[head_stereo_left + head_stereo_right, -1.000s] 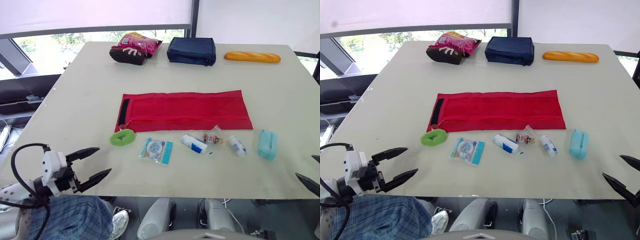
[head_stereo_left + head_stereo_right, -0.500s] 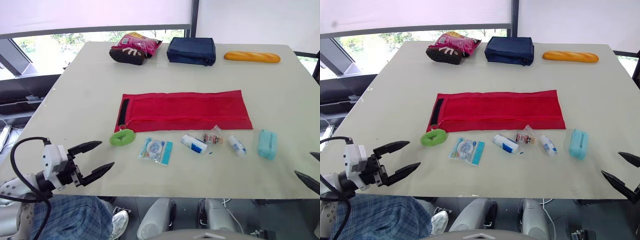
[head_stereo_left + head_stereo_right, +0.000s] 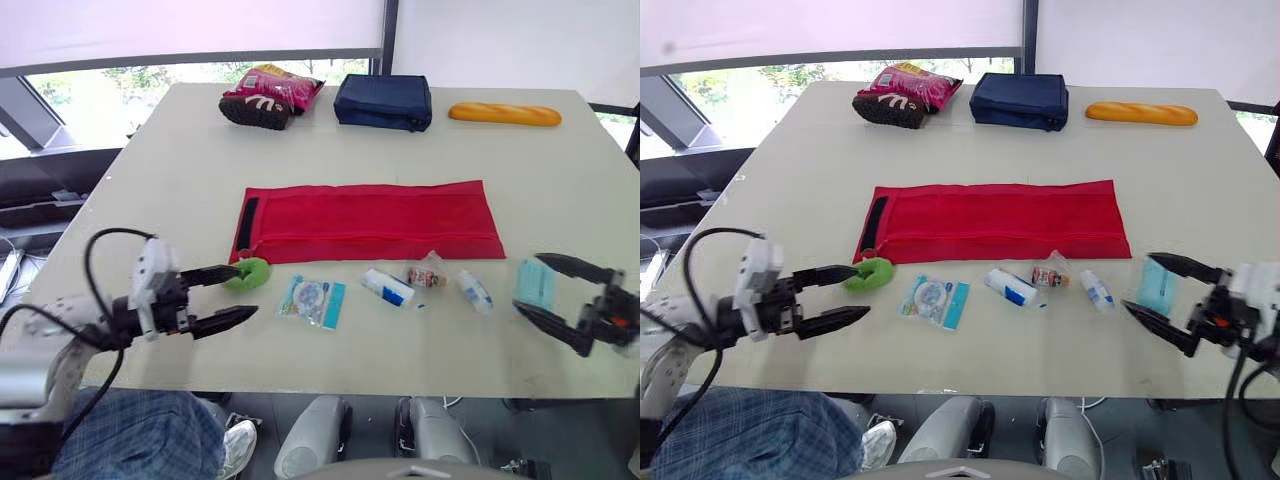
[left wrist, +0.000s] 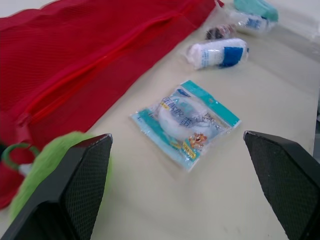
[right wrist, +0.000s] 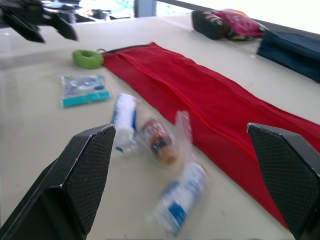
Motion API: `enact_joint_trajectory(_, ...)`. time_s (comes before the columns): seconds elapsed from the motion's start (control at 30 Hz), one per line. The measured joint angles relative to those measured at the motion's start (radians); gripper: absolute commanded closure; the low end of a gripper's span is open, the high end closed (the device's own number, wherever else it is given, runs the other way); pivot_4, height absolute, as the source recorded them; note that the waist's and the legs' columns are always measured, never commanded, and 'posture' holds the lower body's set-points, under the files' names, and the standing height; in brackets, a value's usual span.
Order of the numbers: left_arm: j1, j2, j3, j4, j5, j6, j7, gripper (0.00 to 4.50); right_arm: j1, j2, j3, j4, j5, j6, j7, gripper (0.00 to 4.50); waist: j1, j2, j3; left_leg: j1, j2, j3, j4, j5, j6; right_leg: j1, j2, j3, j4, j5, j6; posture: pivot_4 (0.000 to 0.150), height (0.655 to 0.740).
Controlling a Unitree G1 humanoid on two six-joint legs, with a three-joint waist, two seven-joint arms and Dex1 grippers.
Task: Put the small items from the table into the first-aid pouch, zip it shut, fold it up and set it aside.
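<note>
Table (image 3: 150,180): pale top, everything sits on it.
Red pouch (image 3: 370,222): mid-table, flat and unfolded, long side left-right, black strip at its left end. Zip state: can't tell.
Far edge, left to right: pink snack bag (image 3: 272,95), navy bag (image 3: 383,101), baguette (image 3: 504,114). All well apart from the pouch.
Left gripper (image 3: 247,291): over the near-left of the table, spread wide, nothing held. Far fingertip is at the green ring (image 3: 254,268); contact unclear.
Right gripper (image 3: 528,284): near-right, spread wide, nothing held. In the head views its fingers line up on the far and near sides of the teal case (image 3: 1158,288); it is not down at case level but well above.
Small items, all outside the pouch in a row just near of it, left to right: green ring by the pouch's near-left corner, teal packet (image 3: 313,300), white-blue roll (image 3: 388,287), small bottle in clear wrap (image 3: 426,275), small white tube (image 3: 474,291), teal case at the right end.
</note>
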State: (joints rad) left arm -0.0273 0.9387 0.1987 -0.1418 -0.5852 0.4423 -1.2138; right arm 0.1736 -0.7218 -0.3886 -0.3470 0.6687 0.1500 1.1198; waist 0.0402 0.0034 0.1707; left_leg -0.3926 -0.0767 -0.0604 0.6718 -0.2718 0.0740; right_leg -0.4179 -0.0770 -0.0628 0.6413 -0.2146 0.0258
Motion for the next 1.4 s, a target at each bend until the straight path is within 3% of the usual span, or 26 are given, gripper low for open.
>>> enact_joint_trajectory(0.23,-0.181,-0.002,-0.184,0.069,0.117,-0.084,-0.115,0.02,-0.086,-0.001,0.142,-0.112,-0.016,0.087,-0.081,0.00,-0.001,-0.001,0.000,-0.002,0.000,0.000,0.000,0.002,-0.004,-0.002,0.000,0.001,-0.001,0.002,0.002,0.150,0.7395)
enact_joint_trajectory(0.4,-0.230,-0.015,-0.266,0.110,0.207,-0.194,-0.171,0.02,-0.118,0.001,0.188,-0.166,-0.021,0.133,-0.135,0.00,0.000,-0.001,0.001,-0.003,0.000,0.000,0.000,0.002,-0.004,-0.003,0.000,0.001,-0.001,0.002,0.002,0.150,0.7395)
enact_joint_trajectory(1.03,-0.230,-0.105,-0.326,0.193,0.364,-0.540,-0.155,0.02,-0.154,0.022,0.212,-0.204,-0.005,0.188,-0.221,0.00,-0.003,-0.001,0.001,-0.004,0.000,0.000,0.001,0.002,-0.003,-0.003,0.000,0.001,0.000,0.002,0.002,0.150,0.7395)
enact_joint_trajectory(1.13,-0.221,-0.104,-0.332,0.200,0.382,-0.562,-0.156,0.60,-0.162,0.021,0.216,-0.210,0.006,0.201,-0.227,0.00,-0.002,-0.002,0.001,-0.004,0.000,0.000,0.001,0.002,-0.003,-0.003,0.001,0.001,0.000,0.002,0.002,0.150,0.7395)
enact_joint_trajectory(1.17,-0.223,-0.103,-0.332,0.202,0.394,-0.560,-0.149,0.94,-0.186,0.021,0.221,-0.221,0.015,0.221,-0.235,0.00,-0.002,-0.001,0.001,-0.004,0.000,0.000,0.001,0.001,-0.002,-0.003,0.000,0.001,0.000,0.002,0.002,0.150,0.7395)
enact_joint_trajectory(1.2,-0.226,-0.103,-0.331,0.201,0.395,-0.542,-0.136,1.60,-0.209,0.019,0.222,-0.235,0.023,0.229,-0.239,0.00,-0.002,-0.002,0.001,-0.003,0.000,0.000,0.001,0.000,0.000,-0.003,0.001,0.001,0.000,0.002,0.002,0.150,0.7395)
enact_joint_trajectory(1.23,-0.226,-0.104,-0.327,0.199,0.389,-0.521,-0.126,1.87,-0.213,0.019,0.222,-0.241,0.026,0.236,-0.242,0.00,-0.002,-0.002,0.001,-0.003,0.000,0.000,0.001,0.000,0.000,-0.003,0.001,0.000,0.000,0.002,0.002,0.150,0.7395)
enact_joint_trajectory(1.4,-0.187,-0.110,-0.288,0.151,0.311,-0.367,-0.081,1.98,-0.215,0.019,0.222,-0.242,0.031,0.253,-0.256,0.00,-0.005,-0.002,0.001,-0.003,0.000,0.000,0.001,0.001,-0.001,-0.003,0.001,0.001,0.000,0.002,0.002,0.150,0.7395)
